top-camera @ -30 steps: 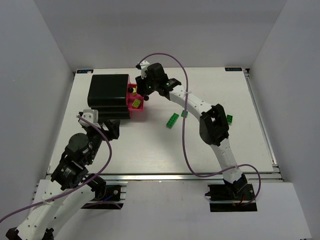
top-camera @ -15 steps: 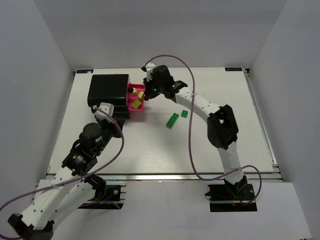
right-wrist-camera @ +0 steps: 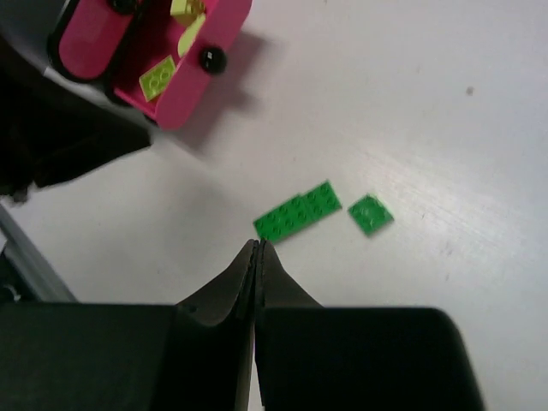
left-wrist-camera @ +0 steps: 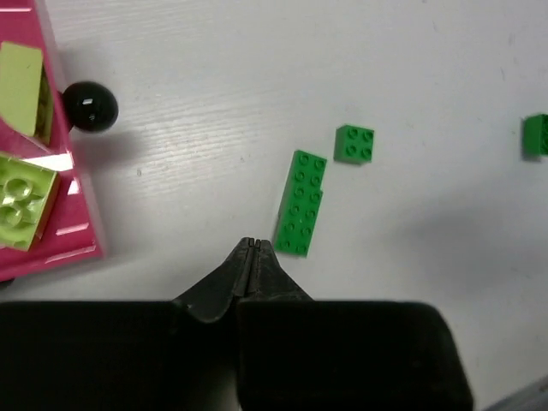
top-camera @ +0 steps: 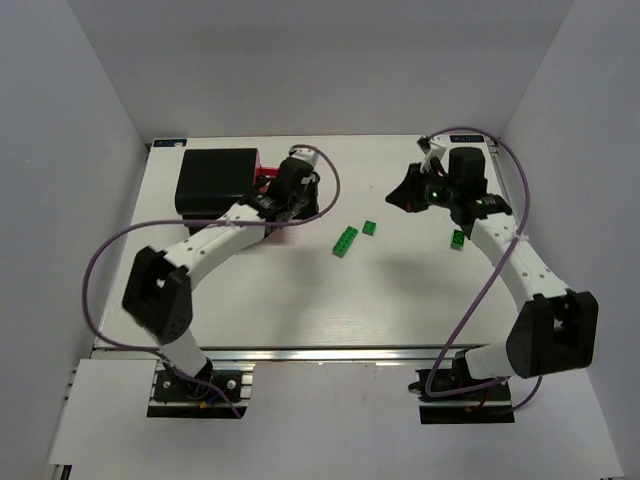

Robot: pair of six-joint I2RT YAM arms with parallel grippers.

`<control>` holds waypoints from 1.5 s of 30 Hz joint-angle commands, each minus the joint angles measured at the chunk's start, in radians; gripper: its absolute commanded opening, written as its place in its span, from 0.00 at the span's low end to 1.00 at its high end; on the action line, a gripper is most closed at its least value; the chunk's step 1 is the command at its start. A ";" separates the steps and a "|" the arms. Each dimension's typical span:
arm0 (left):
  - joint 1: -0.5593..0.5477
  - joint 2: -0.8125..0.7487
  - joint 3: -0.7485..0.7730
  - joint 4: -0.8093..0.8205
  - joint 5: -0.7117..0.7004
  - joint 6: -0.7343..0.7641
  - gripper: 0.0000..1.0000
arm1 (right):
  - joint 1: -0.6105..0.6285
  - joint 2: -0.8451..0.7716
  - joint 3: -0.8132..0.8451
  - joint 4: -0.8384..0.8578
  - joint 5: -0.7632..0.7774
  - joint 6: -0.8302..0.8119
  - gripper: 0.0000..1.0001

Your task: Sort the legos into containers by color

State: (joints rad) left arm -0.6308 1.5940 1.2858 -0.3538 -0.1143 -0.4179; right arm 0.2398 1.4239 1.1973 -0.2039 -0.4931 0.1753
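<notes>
Green legos lie on the white table: a long strip (top-camera: 345,241) (left-wrist-camera: 301,202) (right-wrist-camera: 297,211), a small square (top-camera: 370,227) (left-wrist-camera: 354,143) (right-wrist-camera: 371,214) beside it, and another small one (top-camera: 458,237) (left-wrist-camera: 537,135) further right. A pink container (left-wrist-camera: 73,184) (right-wrist-camera: 193,73) with a black knob (left-wrist-camera: 90,105) stands open and holds pale yellow legos (left-wrist-camera: 21,210) (right-wrist-camera: 157,77). My left gripper (top-camera: 300,200) (left-wrist-camera: 253,244) is shut and empty, between that drawer and the green strip. My right gripper (top-camera: 400,195) (right-wrist-camera: 257,244) is shut and empty, right of the strip.
The black cabinet (top-camera: 215,180) sits at the back left, with a second pink drawer (right-wrist-camera: 90,43) beside the open one. My left arm reaches across the drawer front. White walls enclose the table on three sides.
My left arm swung from the near left up to the drawer and shut its jaws. My right arm left the drawer for the right side, jaws shut.
</notes>
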 commanded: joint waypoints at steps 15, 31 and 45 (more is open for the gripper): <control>-0.072 0.590 0.633 -0.519 -0.608 0.008 0.19 | -0.263 -0.166 -0.139 0.026 -0.396 -0.016 0.00; -0.023 0.624 0.661 -0.619 -0.774 -0.001 0.81 | -0.298 -0.161 -0.162 0.043 -0.424 -0.003 0.00; 0.040 0.629 0.630 -0.636 -0.829 0.004 0.88 | -0.316 -0.141 -0.162 0.044 -0.447 0.004 0.00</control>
State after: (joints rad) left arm -0.6044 2.2372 1.9160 -0.9695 -0.8795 -0.4126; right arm -0.0685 1.2724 1.0332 -0.1986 -0.9100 0.1761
